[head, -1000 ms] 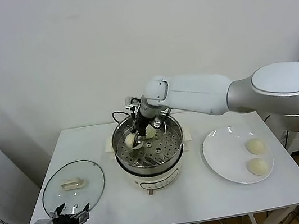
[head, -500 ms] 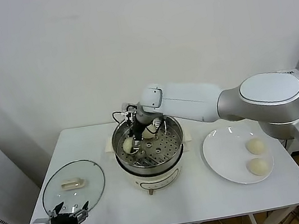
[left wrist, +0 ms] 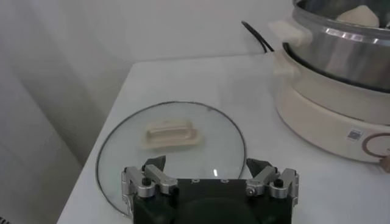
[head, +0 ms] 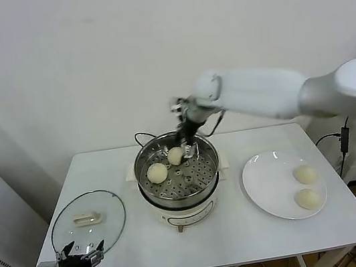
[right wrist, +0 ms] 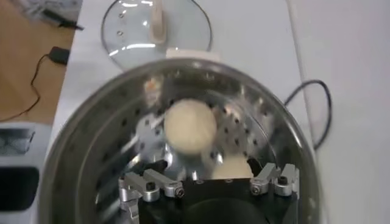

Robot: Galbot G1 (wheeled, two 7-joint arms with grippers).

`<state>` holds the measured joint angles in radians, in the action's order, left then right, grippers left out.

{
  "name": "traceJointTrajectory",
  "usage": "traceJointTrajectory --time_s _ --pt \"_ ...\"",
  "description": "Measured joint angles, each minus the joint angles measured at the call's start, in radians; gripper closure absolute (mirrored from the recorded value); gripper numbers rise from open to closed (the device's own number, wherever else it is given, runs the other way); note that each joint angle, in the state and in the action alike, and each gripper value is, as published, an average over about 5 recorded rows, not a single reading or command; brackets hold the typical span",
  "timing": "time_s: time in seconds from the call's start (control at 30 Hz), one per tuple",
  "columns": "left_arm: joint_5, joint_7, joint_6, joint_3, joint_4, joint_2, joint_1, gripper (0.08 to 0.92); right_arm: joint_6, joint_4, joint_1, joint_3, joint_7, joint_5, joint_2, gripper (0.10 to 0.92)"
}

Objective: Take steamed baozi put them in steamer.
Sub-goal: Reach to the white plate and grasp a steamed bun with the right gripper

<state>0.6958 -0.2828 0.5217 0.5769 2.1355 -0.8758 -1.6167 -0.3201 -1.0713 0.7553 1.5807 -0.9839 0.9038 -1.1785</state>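
At the table's (head: 249,241) near left corner you have the left gripper (head: 84,252) parked low, its fingers spread apart and empty, just at the near edge of the glass lid (head: 87,222). That lid lies flat by the left edge with its cream handle (left wrist: 170,135) up.

Toward the right edge you see the white plate (head: 262,184), and 2 steamed baozi (head: 304,174) still sit on its right side, 1 nearer you than the other, close together but apart.

At the table's middle stands the steamer (head: 178,174), its steel basket on the cream base. 2 more buns rest on the perforated floor: 1 at the left side (right wrist: 190,125), 1 toward the back (head: 176,155).

Farthest from you, the right gripper (head: 186,140) hangs over the steamer's back rim, just above the rear bun. Its fingers stand wide and hold nothing; in the right wrist view both buns lie free below them.
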Motion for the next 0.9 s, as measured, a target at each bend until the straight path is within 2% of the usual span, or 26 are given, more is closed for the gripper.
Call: traceJointTrajectory --time_s 0.23,0.5,0.9 --pt "0.000 -0.003 0.004 0.008 0.016 -0.003 -0.006 0.177 0.101 -0.078 0.097 0.083 -0.125 -0.125 0.194 0.203" --pt "0.000 -0.004 0.008 0.010 0.026 -0.003 -0.007 0.177 0.214 -0.110 0.086 0.083 -0.200 -0.298 0.399 0.203" --pt "-0.001 -0.009 0.014 0.006 0.039 -0.008 -0.007 0.177 0.343 -0.082 -0.123 -0.084 -0.226 -0.527 0.555 0.203"
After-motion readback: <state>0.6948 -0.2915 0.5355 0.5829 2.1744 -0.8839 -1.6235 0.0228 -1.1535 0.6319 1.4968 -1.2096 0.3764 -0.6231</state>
